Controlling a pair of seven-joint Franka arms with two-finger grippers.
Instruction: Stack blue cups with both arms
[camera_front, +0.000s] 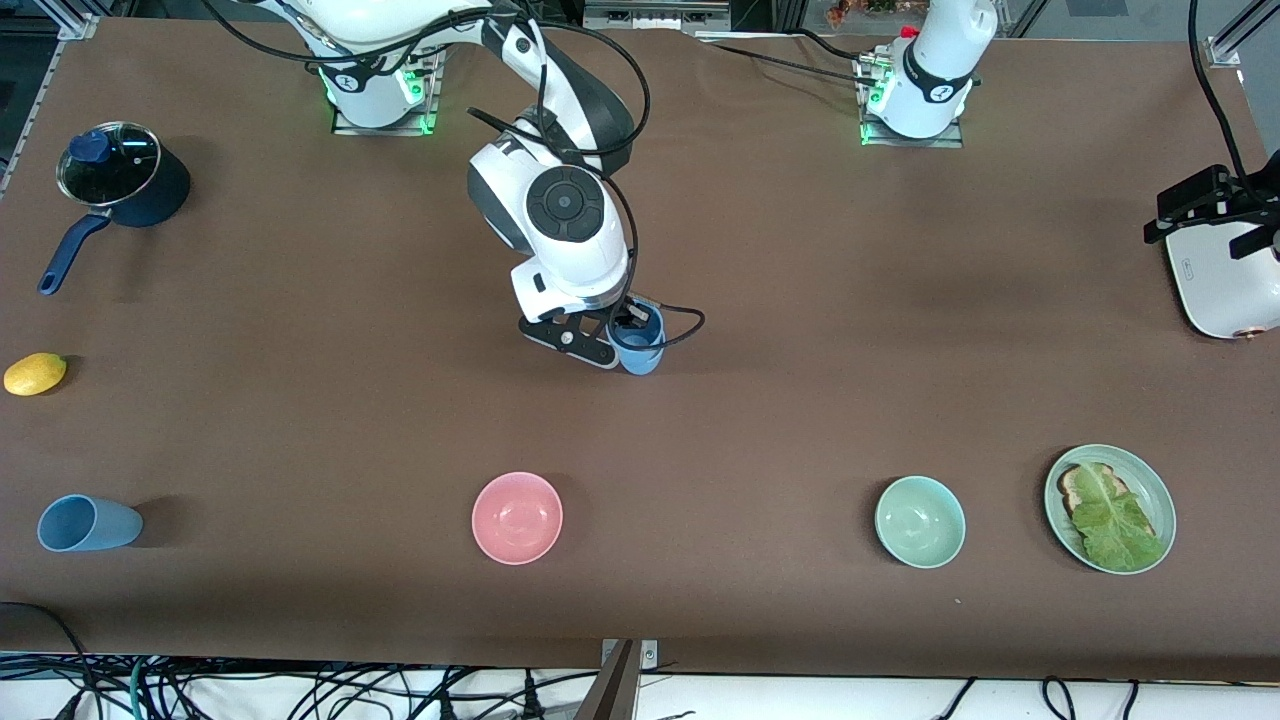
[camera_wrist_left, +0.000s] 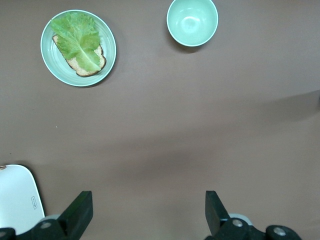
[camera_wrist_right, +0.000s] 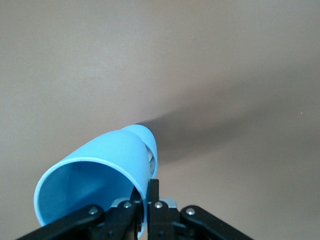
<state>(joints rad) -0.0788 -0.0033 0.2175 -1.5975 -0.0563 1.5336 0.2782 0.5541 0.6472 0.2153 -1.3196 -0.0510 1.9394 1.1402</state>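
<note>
Right gripper (camera_front: 622, 335) pinches the rim of a blue cup (camera_front: 640, 350) at worktop (camera_front: 800, 330) centre; left gripper (camera_wrist_left: 147, 215), wide open, waits.

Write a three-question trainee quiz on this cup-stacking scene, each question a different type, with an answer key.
1. True or false: the right claw is shut on a blue cup.
2. Multiple choice: the other blue cup is
A. upright inside the pink bowl
B. standing upright near the right arm's end of the table
C. on the plate
3. Fill in: the left claw hangs ____, holding nothing, above bare table.

Key: 1 true; 2 B; 3 open
</note>
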